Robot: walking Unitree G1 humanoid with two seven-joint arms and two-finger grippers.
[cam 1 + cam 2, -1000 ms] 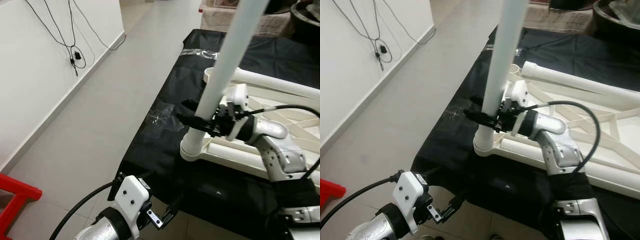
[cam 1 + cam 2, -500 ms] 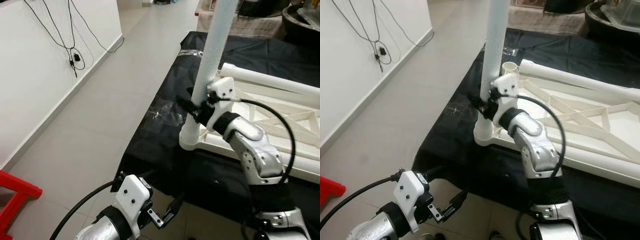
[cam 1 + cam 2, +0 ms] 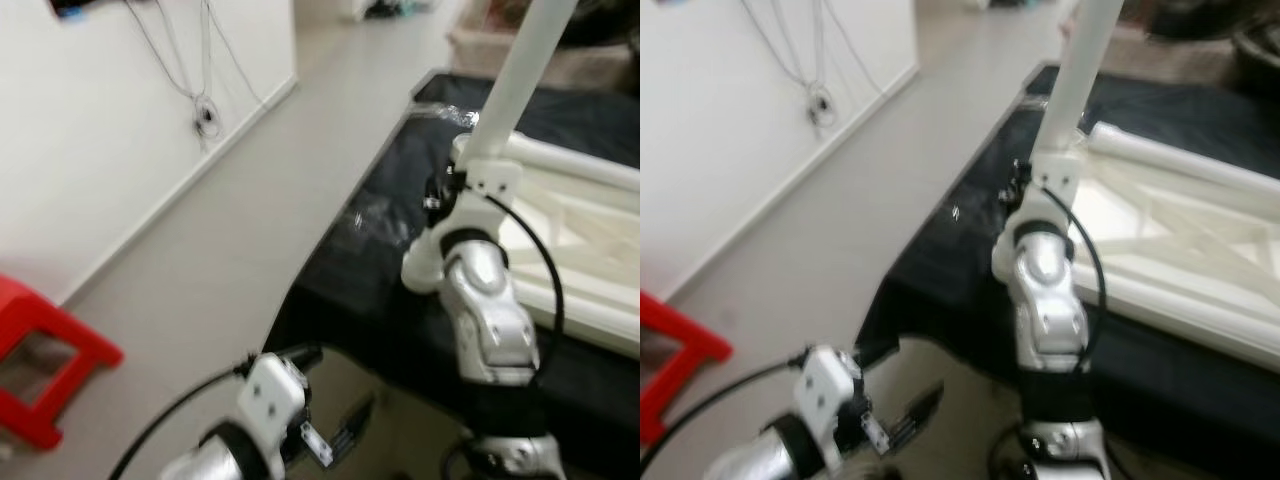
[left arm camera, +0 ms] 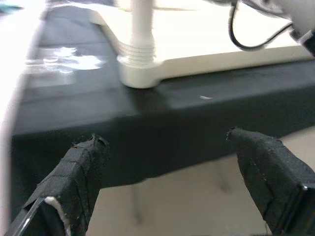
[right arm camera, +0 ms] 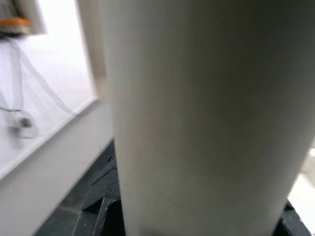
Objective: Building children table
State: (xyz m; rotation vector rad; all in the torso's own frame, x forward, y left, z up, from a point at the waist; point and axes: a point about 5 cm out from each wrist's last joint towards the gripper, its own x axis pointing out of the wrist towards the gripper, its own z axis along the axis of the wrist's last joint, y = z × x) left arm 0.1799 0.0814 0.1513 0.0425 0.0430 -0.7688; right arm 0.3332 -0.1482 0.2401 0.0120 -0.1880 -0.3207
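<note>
Over at the bench corner, the white table leg stands tilted in the tabletop frame socket. Right gripper looks clamped around it low down (blurry though); left gripper, fingers spread, hangs well below.

White table frame upside down on black-covered bench.

White table leg: smooth, matt plastic. Table frame: same white plastic. Black cover: matt cloth. Left gripper: fingers wrapped in rough black tape. Arm casing: glossy silver metal.
</note>
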